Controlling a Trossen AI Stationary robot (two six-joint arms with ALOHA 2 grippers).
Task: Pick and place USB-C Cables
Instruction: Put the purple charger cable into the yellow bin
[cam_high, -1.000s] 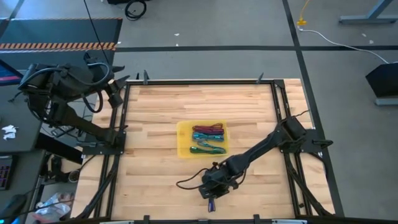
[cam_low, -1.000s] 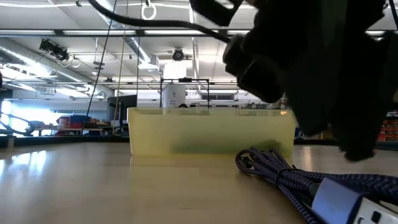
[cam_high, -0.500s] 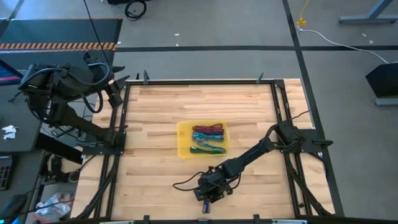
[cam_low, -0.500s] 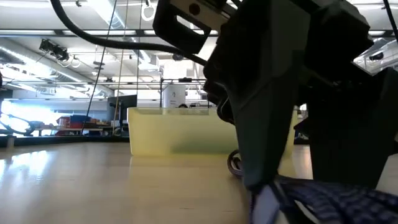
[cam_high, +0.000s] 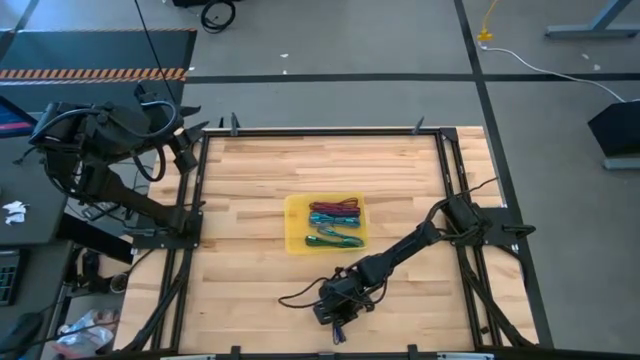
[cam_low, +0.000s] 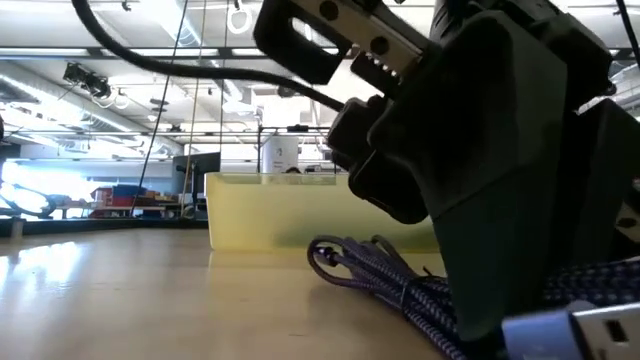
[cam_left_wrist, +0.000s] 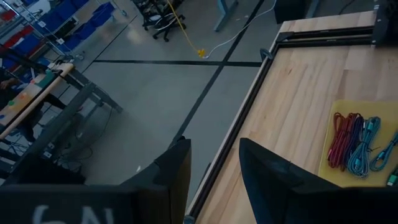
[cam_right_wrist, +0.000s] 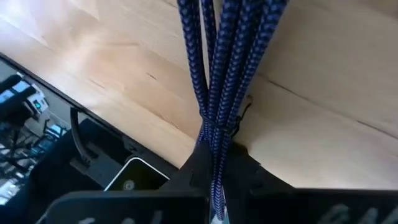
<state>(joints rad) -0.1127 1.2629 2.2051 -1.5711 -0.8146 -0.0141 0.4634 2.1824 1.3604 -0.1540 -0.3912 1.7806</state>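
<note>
A purple-blue braided USB-C cable bundle (cam_right_wrist: 217, 74) lies near the table's near edge, in front of the low camera (cam_low: 390, 285), and a short piece shows in the high view (cam_high: 341, 329). My right gripper (cam_high: 335, 310) is down on it, shut on the bundle (cam_right_wrist: 216, 177). A shallow yellow tray (cam_high: 295, 225) at the table's middle holds maroon, teal and green cables (cam_high: 334, 222), also seen in the left wrist view (cam_left_wrist: 357, 140). My left gripper (cam_left_wrist: 214, 180) waits open beyond the table's far-left corner (cam_high: 185, 150). My right gripper pinches the purple-blue bundle between its two fingers at the gathered part (cam_right_wrist: 214, 152) near its connector end (cam_low: 590, 325). It comes slanting down from above. The strands run out ahead of the fingers, and the looped end (cam_low: 330, 255) lies on the wood.
The tray's pale wall (cam_low: 300, 215) stands across the table behind the held cable. Bare wood (cam_high: 250, 280) lies left of my right gripper. The black frame rail (cam_high: 200, 200) borders the table, and the near edge is close beside the gripper.
My right gripper has moved a little toward the table's near and left edges and come down onto the purple-blue cable. The cable has slid along the wood: its looped end now lies farther left in the low view.
</note>
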